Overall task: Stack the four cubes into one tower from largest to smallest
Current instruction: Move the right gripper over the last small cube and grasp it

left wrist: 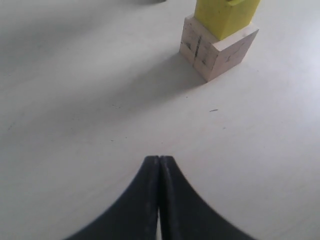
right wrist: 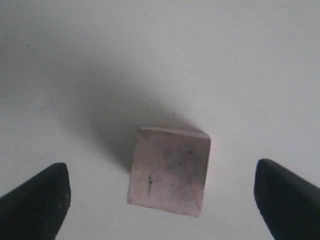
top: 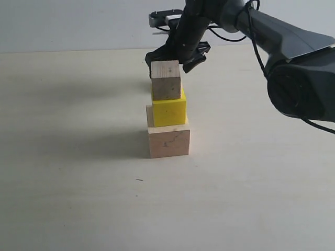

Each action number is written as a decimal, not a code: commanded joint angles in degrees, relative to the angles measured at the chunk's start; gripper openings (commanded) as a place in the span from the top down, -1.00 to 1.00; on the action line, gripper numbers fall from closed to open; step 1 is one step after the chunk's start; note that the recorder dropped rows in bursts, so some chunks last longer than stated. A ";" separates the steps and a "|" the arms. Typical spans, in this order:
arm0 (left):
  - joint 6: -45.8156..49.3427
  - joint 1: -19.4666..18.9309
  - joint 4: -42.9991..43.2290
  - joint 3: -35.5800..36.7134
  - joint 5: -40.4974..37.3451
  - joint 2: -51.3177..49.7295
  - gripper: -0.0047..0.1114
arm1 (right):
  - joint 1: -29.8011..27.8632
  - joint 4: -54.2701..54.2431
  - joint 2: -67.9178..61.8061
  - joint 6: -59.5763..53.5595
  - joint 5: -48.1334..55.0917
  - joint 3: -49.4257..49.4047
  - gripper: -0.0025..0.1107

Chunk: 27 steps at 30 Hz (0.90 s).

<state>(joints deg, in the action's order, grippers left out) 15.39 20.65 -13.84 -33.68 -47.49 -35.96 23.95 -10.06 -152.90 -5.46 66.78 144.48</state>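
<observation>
A three-cube tower stands mid-table: a large pale cracked cube (top: 168, 142) at the bottom, a yellow cube (top: 169, 111) on it, and a small wooden cube (top: 166, 79) on top. My right gripper (top: 178, 55) hangs open just behind the top cube. In the right wrist view the right gripper (right wrist: 161, 170) is wide open over a small pale cube (right wrist: 169, 172) that lies on bare table, with both fingers well clear of it. That cube is hidden in the exterior view. My left gripper (left wrist: 160, 159) is shut and empty, well above the table, short of the large cube (left wrist: 220, 52) and yellow cube (left wrist: 225, 17).
The pale table top (top: 78, 198) stretches wide on all sides of the tower. The right arm's dark body (top: 298, 78) fills the upper right of the exterior view. A small dark mark (top: 139, 180) lies on the table in front of the tower.
</observation>
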 commanded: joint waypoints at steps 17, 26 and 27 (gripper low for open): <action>-0.88 -0.15 -1.72 0.27 0.93 0.26 0.90 | 0.01 1.41 -2.33 0.98 -0.61 0.42 0.79; -0.68 -0.15 -1.73 0.27 1.22 0.26 0.90 | 0.01 7.25 1.87 3.41 0.24 0.42 0.96; -0.68 -0.15 -1.73 0.27 1.67 0.26 0.90 | 0.01 7.68 2.81 3.48 0.47 0.42 0.96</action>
<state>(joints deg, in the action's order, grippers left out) 14.95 20.65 -14.95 -33.68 -47.38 -35.96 23.95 -4.33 -153.53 -2.95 66.85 144.48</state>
